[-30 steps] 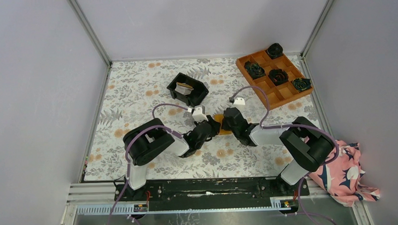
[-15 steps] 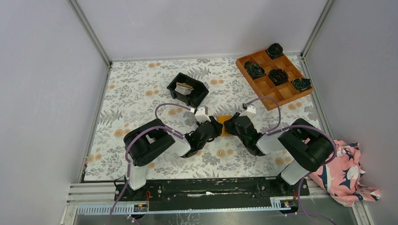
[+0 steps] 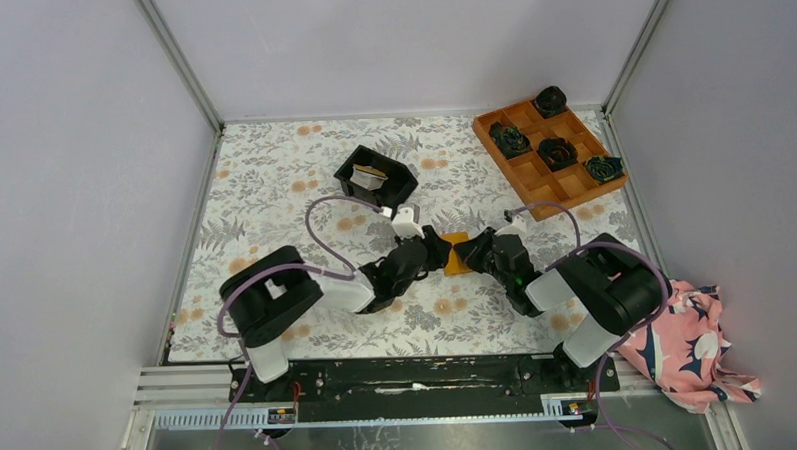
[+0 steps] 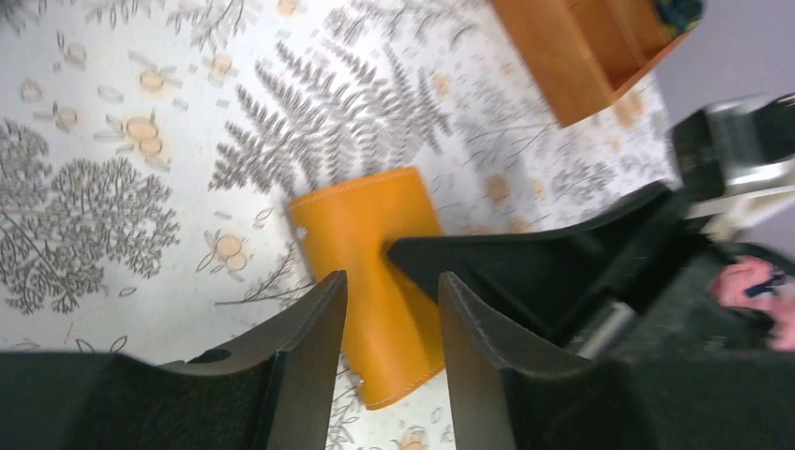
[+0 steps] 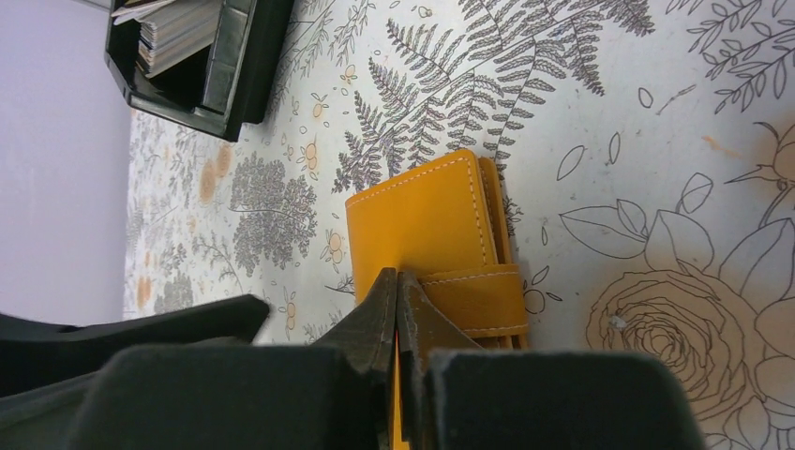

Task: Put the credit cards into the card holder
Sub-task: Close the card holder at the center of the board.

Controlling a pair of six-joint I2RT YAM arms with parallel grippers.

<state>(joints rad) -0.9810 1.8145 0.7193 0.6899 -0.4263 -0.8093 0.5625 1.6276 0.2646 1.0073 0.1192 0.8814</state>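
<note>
Your arms stretch low and meet mid-way across the floral mat [image 3: 273, 189]. The left gripper [image 4: 391, 281] gapes over the closed card holder [image 5: 417, 225]. The right gripper [image 5: 398, 277], pinched closed, presses it. The right wrist view, unlike the left, shows credit cards [image 5: 173, 33] in the black bin [image 5: 234, 66].

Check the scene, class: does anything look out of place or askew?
A crumpled pink cloth lies off the floral mat, bunched against the wall beside the right arm at the near right corner. It looks dropped there rather than placed.

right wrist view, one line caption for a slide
Shut right jaws on the closed card holder; credit cards in the black bin behind.
</note>
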